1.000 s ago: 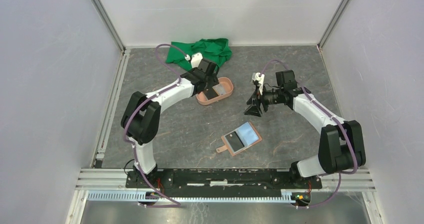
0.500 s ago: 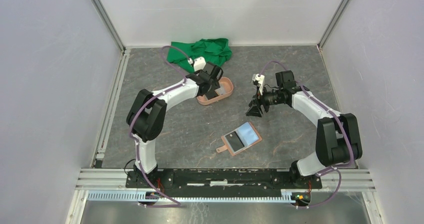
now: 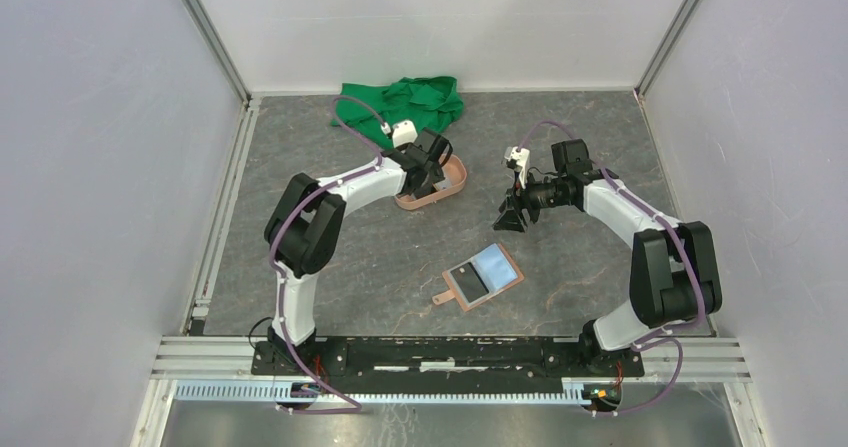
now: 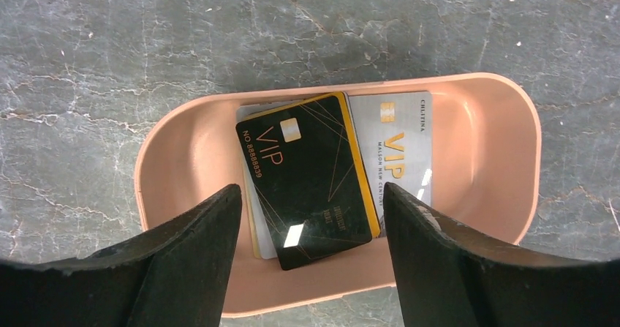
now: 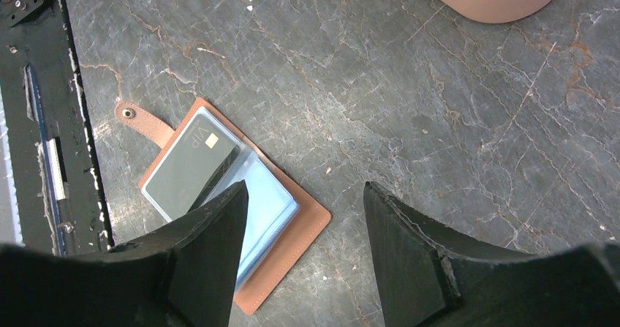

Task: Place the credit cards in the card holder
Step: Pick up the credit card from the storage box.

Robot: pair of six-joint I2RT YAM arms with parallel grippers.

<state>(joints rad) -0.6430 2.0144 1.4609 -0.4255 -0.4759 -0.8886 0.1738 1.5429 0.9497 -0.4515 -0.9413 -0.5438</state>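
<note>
A black VIP credit card lies on top of a grey VIP card and other cards in the salmon-pink oval tray. My left gripper is open and empty, above the tray's near side, its fingers either side of the black card. In the top view it hides most of the tray. The tan card holder lies open on the table, with a dark card in one clear pocket and light blue sleeves beside it. My right gripper is open and empty, above the holder's far edge.
A crumpled green cloth lies at the back of the table, behind the tray. The black rail of the arm bases runs along the near edge. White walls enclose the table on three sides.
My left gripper has moved lower over the tray, and its arm has swung in. The right gripper has hardly moved. The card holder has not moved.
</note>
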